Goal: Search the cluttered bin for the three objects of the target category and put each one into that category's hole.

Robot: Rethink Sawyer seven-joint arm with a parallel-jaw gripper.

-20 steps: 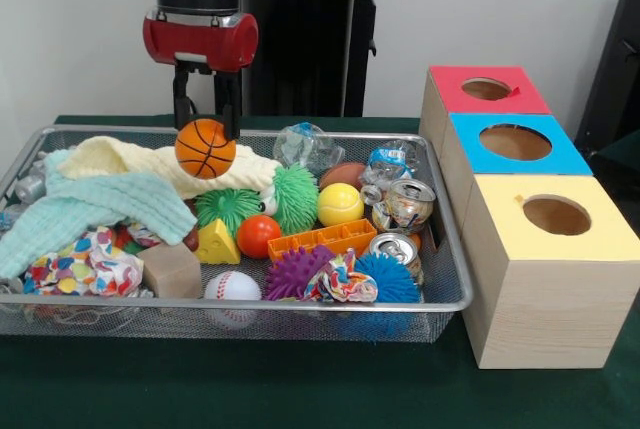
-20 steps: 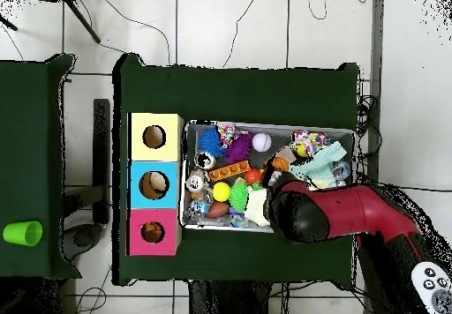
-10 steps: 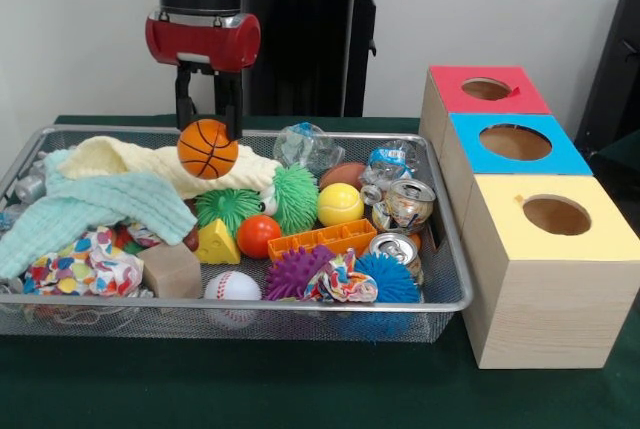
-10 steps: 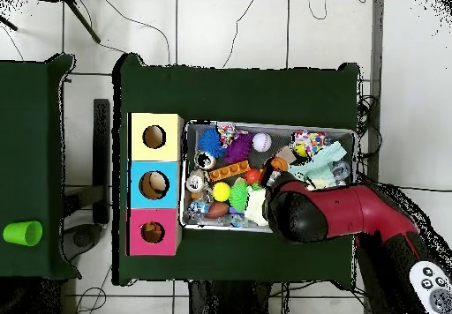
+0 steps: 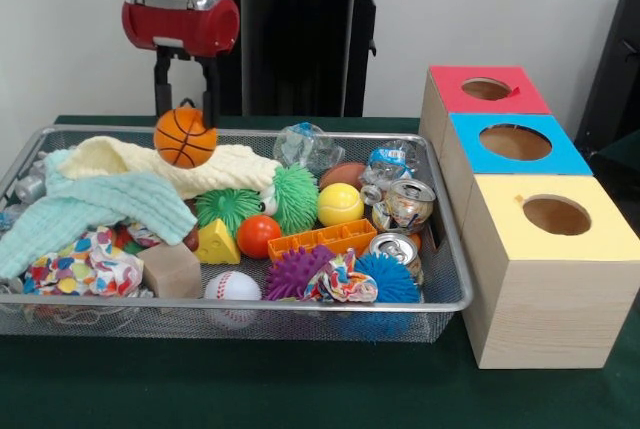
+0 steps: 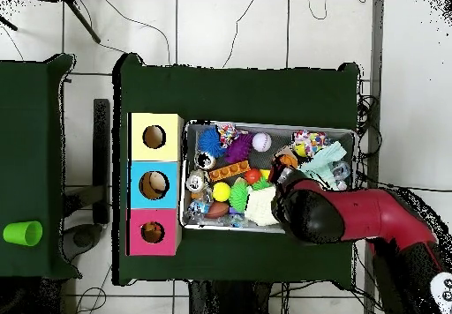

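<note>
My gripper is shut on a small orange basketball and holds it just above the cream cloth at the back left of the wire bin. Among the clutter in the bin lie a yellow tennis ball, a baseball, an orange ball and a brown football. To the right stand three wooden boxes with holes: red, blue and yellow. In the overhead view the red arm covers the gripper.
The bin also holds a mint cloth, spiky balls, crushed cans, an orange block, a cheese wedge and a wooden block. A green cup sits on the side table.
The gripper has carried the basketball up a little and to the left in the front view, away from the boxes. Nothing in the bin has shifted.
</note>
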